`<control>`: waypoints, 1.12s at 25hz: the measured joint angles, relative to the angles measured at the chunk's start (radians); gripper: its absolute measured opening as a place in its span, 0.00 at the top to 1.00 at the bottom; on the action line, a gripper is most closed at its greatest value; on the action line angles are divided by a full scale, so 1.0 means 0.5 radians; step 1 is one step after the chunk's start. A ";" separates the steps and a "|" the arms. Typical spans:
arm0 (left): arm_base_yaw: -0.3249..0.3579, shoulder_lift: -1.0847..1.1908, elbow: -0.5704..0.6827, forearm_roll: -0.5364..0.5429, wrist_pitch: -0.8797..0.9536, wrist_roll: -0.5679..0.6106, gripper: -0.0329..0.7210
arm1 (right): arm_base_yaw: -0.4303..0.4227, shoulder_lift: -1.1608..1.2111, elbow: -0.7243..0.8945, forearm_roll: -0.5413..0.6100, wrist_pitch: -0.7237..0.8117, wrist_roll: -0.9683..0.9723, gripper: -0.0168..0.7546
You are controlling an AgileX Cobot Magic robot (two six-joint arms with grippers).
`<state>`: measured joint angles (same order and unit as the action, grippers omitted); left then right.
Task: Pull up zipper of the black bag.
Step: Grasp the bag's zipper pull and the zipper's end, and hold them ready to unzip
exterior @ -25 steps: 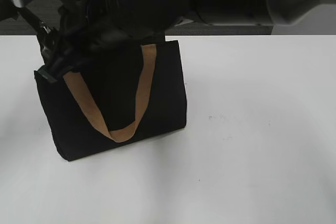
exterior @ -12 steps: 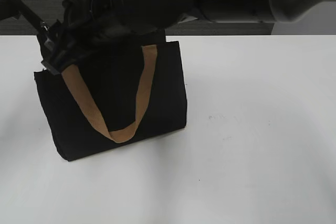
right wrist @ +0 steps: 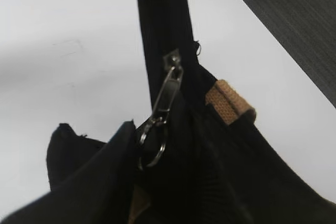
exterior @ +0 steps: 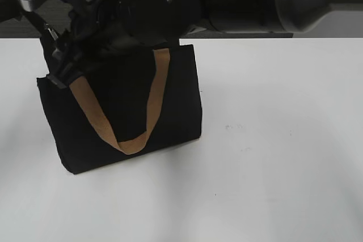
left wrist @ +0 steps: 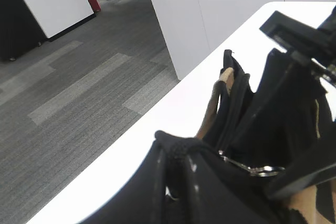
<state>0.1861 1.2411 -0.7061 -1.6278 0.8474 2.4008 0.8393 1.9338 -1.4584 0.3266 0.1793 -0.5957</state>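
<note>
The black bag [exterior: 125, 111] stands upright toward the counter's [exterior: 283, 140] far left corner, both arms crowding its top rim. In the right wrist view the zipper [right wrist: 169, 85] pull hangs loose, its ring in plain view, the right tool closing but not yet clamped on it. The left tool is shut. How much of the rim remains unzipped stays hidden.

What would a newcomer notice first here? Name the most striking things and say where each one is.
The black bag stands upright on the left of the white table, a tan handle looping down its front. Dark robot arms crowd over its top left corner. In the right wrist view, the silvery zipper pull with its ring lies along the bag's top rim, right at the tool.
</note>
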 joint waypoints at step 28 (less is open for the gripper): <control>0.000 -0.079 -0.002 0.782 -0.006 -0.640 0.92 | 0.000 -0.030 0.000 -0.014 0.168 -0.155 0.98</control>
<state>0.1861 1.2016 -0.7071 -1.2370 0.8445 2.0808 0.8393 1.9191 -1.4584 0.3197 0.2636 -0.6732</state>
